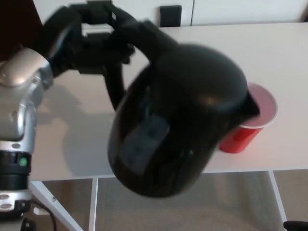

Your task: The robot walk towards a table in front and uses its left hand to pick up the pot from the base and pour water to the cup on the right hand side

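**Q:** Left hand (86, 41), what's yours doing right now?

**A:** Your left hand sits up and to the left of the pot (180, 115), black fingers wrapped tight round the pot's curved handle (144, 36). So it's clamped on the handle, not spread. Your silver forearm (21, 110) runs down the frame's left edge, further left of the pot. The shot is a bit motion-blurred around the hand, so you can't make out each finger cleanly.

**Q:** And the pot itself?

**A:** You've got it lifted off the table (72, 125) and tipped over toward the right, handle up at the top left, round black body hanging low and filling the middle of the view. Its bottom end reaches past the table's near edge. There's a duller rectangular patch on its lower left side.

**Q:** Where's the cup?

**A:** Red cup (248, 125) is just right of the pot, standing upright on the table. The pot's spout (250, 107) overlaps the cup's left rim, so you only see the right part of its opening and red wall. Can't tell if spout and rim actually touch. No water stream you can make out.

**Q:** Right hand?

**A:** Only a black tip of yours shows, at the bottom right corner.

**Q:** Anything behind?

**A:** Small dark square on the wall (171, 15), above the pot.
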